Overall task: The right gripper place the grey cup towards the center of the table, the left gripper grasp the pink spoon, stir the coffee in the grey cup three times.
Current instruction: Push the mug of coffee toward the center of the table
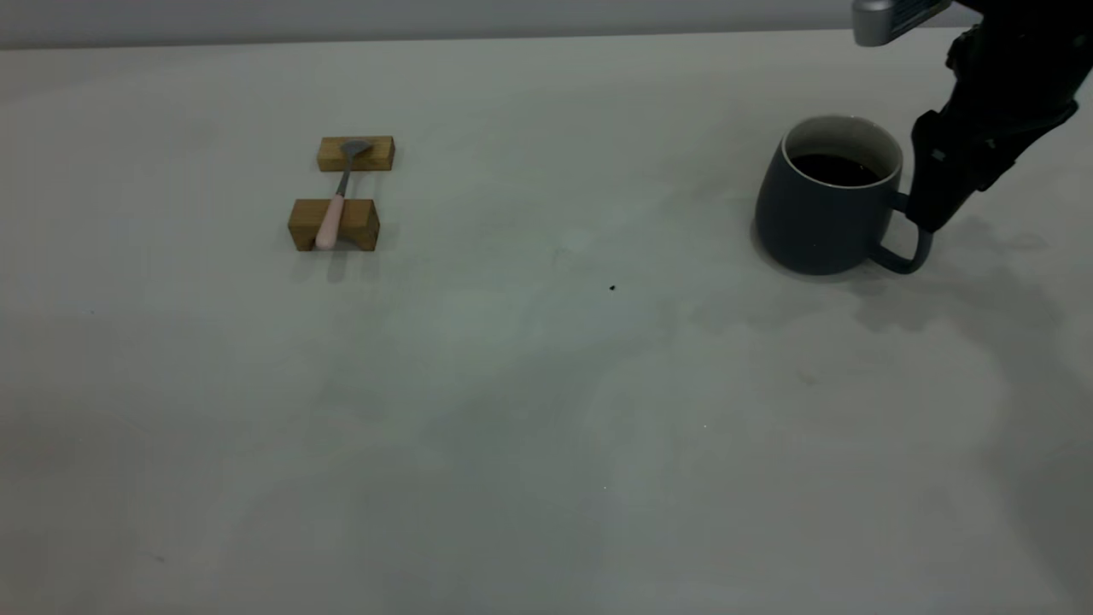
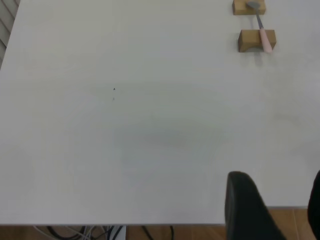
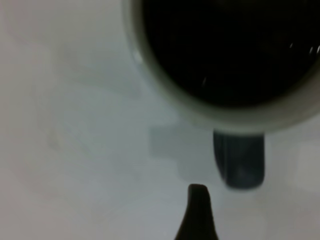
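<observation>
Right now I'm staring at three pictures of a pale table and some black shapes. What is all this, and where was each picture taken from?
You are looking at a two-armed robot at a pale grey table. The wide picture comes from a camera outside the rig; the other two come from cameras on the arms' wrists.

On the table stands a rounded dark grey cup holding dark coffee. The black right gripper reaches down at the cup's loop handle; whether it grips the handle yet I cannot tell. Its wrist camera looks straight down into the coffee.

Far to the other side, a slim pink-handled spoon rests across two small brown wooden blocks. Nothing holds it. The left gripper shows only in its own wrist picture, as black fingers set apart over the table's edge, far from the spoon.
</observation>
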